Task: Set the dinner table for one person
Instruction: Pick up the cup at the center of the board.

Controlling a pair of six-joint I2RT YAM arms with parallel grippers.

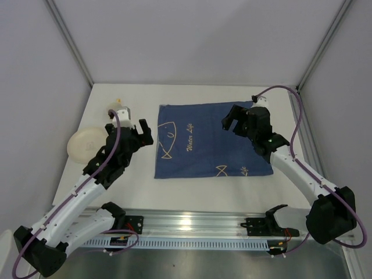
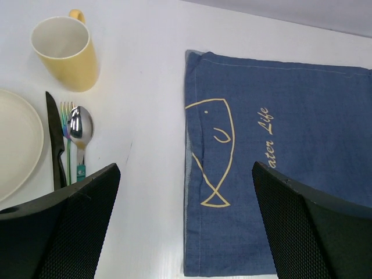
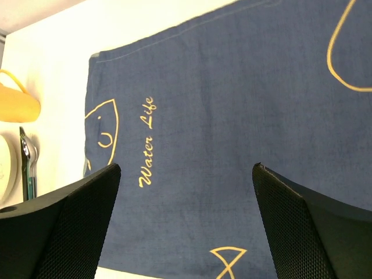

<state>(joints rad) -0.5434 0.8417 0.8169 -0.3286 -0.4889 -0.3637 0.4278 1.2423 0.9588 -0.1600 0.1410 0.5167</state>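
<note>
The dinner table is a white tabletop with a dark blue cloth spread flat in its middle, printed with pale fish outlines and "Water Life". Left of the cloth lie a cream plate, a yellow mug, a black knife, a fork and a spoon. My left gripper hovers open over the cloth's left edge, holding nothing. My right gripper hangs open above the cloth's right part, also holding nothing.
A silver aluminium rail runs along the near edge between the arm bases. Grey walls and slanted frame posts close in the back and sides. The left arm partly hides the mug in the top view.
</note>
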